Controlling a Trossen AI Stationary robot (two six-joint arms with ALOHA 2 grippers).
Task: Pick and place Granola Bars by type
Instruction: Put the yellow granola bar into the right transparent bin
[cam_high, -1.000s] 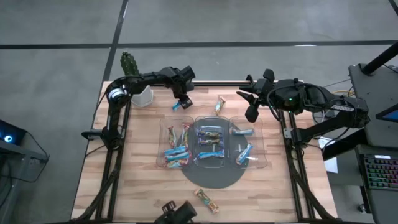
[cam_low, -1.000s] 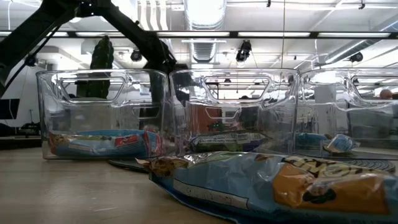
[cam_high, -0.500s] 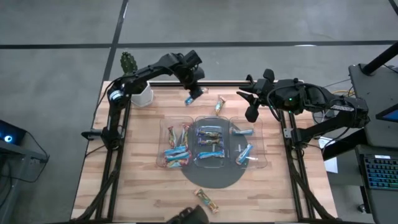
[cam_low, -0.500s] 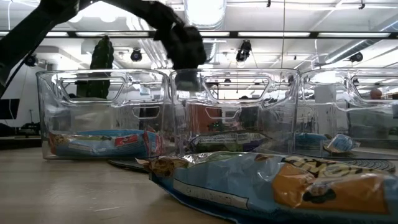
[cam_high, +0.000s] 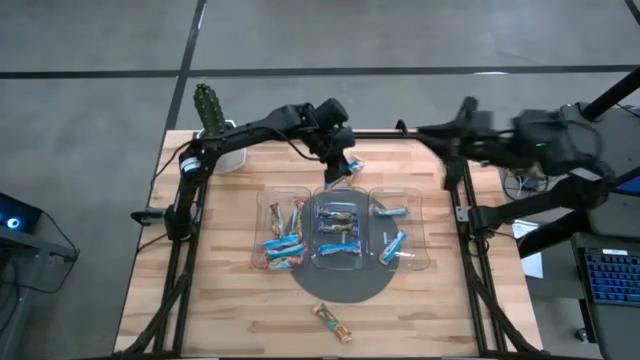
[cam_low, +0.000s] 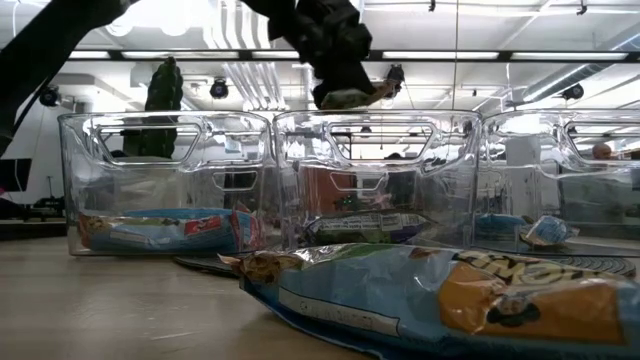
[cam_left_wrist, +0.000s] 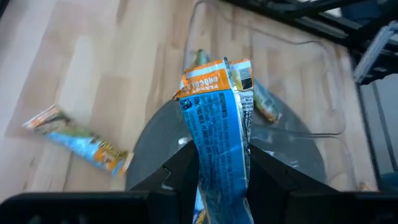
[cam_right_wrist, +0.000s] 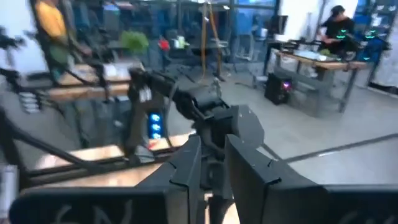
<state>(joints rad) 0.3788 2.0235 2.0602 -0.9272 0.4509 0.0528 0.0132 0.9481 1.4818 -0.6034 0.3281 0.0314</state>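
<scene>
The left pincer (cam_high: 338, 168) is closed on a blue-and-orange granola bar (cam_left_wrist: 217, 118), holding it by one end so the wrapper hangs free above the far edge of the clear compartment tray (cam_high: 428, 262), about over the middle compartment; the bar looks light and the foil soft and crinkly, probably slippery, so a hold across the flat of the wrapper near an end seems the safest, and a loose pinch could let it slide out. The right pincer (cam_right_wrist: 211, 163) is drawing back toward the right, raised near the worktop's far edge, its fingers nearly together with nothing between them. Other bars already lie in all three compartments of the tray; one loose bar (cam_high: 353, 166) lies on the worktop (cam_high: 220, 300) just beside the left pincer, and another loose bar (cam_high: 332, 322) lies well apart near the front edge. A potted cactus (cam_high: 206, 101) stands at the far left corner, clear of the path; the tray's upright walls are what the hanging wrapper could catch on.
</scene>
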